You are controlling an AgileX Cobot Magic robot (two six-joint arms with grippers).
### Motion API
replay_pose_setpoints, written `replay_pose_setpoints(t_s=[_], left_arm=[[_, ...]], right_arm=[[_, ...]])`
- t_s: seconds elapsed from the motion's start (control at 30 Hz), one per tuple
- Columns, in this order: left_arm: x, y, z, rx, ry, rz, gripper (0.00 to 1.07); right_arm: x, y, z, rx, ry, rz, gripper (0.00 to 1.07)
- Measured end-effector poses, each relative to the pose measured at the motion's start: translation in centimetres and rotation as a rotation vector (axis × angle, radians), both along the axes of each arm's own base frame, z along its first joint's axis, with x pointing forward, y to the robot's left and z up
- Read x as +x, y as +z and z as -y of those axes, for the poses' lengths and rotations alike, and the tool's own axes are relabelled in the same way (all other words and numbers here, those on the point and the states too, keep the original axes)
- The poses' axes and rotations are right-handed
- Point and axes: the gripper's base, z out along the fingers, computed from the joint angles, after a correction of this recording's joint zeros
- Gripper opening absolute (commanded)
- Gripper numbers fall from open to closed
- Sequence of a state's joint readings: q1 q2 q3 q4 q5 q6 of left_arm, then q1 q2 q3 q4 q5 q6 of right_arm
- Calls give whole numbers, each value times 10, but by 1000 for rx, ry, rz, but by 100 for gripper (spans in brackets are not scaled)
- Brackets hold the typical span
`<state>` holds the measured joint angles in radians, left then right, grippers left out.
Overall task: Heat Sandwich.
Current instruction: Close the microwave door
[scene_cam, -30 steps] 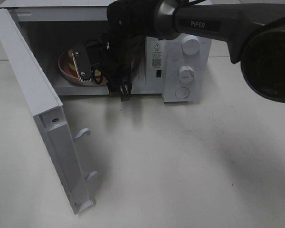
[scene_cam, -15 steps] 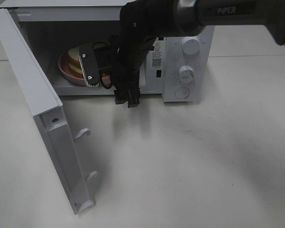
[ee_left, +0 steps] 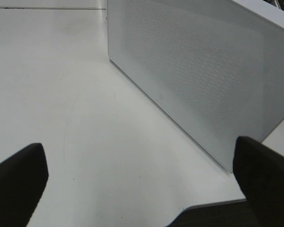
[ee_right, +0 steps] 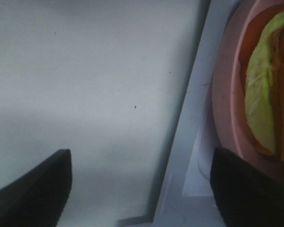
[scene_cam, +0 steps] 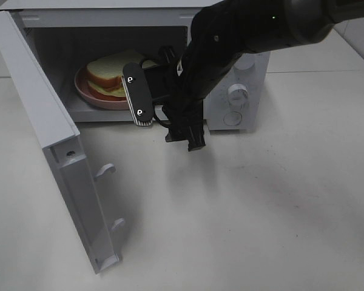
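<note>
The sandwich (scene_cam: 112,71) of pale bread with green and reddish layers lies on a round pink plate (scene_cam: 91,97) inside the open microwave (scene_cam: 109,12). My right gripper (scene_cam: 147,80) hangs at the oven's mouth, just right of the plate, open and holding nothing. One flat finger (scene_cam: 138,97) faces the camera. In the right wrist view the plate rim (ee_right: 222,94) and green filling of the sandwich (ee_right: 262,94) lie beyond the right gripper (ee_right: 142,189), whose dark fingers stand wide apart. My left gripper (ee_left: 142,184) is open over bare table, out of the exterior high view.
The microwave door (scene_cam: 54,139) stands swung out to the front left with two hooks on its edge. The control panel with knobs (scene_cam: 238,94) is partly hidden by the right arm. A grey perforated microwave panel (ee_left: 203,71) fills the upper right of the left wrist view.
My right gripper has drawn back out of the oven toward the right and front, uncovering the sandwich on its plate. The plate stayed put and the left gripper has not moved.
</note>
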<state>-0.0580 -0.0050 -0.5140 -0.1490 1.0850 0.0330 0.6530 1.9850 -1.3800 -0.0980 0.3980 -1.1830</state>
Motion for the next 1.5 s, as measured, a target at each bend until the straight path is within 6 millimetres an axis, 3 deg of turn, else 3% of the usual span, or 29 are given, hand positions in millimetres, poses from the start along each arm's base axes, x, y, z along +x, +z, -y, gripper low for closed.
replay_pose_setpoints(t_s=[0.33, 0.93, 1.5], left_arm=[[0, 0, 0, 0, 0, 0, 100], [0, 0, 0, 0, 0, 0, 100], [0, 0, 0, 0, 0, 0, 100]], right_arm=[[-36, 5, 27, 8, -12, -13, 76], [-99, 25, 75, 159, -297, -106, 76], [-150, 54, 115, 404, -786, -260, 76]])
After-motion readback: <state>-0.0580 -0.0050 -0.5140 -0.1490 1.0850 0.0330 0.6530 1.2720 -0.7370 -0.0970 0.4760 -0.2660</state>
